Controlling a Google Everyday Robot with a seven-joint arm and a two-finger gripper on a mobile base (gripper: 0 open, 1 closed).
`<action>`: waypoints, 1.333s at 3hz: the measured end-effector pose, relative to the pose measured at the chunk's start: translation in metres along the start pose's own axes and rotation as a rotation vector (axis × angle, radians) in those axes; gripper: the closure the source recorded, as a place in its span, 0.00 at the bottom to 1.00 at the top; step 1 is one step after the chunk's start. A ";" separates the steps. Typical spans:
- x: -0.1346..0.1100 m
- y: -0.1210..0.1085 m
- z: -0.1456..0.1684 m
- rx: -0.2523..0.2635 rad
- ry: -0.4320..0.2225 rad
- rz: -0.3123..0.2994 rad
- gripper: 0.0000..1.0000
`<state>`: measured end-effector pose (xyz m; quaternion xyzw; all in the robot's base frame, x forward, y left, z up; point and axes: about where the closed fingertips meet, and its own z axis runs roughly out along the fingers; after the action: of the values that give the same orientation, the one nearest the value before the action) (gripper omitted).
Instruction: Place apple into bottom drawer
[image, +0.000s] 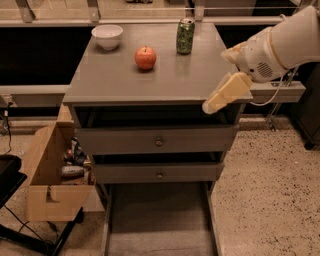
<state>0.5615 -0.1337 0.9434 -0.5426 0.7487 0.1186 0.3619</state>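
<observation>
The red-orange apple (145, 57) sits on the grey cabinet top (120, 85), left of centre, about midway between front and back. The bottom drawer (157, 222) is pulled out at the cabinet's foot, its flat floor bare. My gripper (211, 106) hangs from the white arm (285, 45) that comes in from the right. It is at the cabinet's front right corner, well to the right of the apple and nearer the front. It holds nothing that I can see.
A white bowl (107, 36) stands at the back left of the top and a green can (185, 36) at the back right. Two knobbed drawers (158, 141) are shut. An open cardboard box (50, 175) with clutter stands left of the cabinet.
</observation>
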 end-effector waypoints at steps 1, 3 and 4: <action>-0.049 -0.021 0.045 0.019 -0.207 -0.021 0.00; -0.083 -0.032 0.083 0.026 -0.313 -0.050 0.00; -0.098 -0.054 0.097 0.060 -0.389 -0.026 0.00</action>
<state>0.6649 -0.0285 0.9520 -0.5081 0.6608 0.1943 0.5171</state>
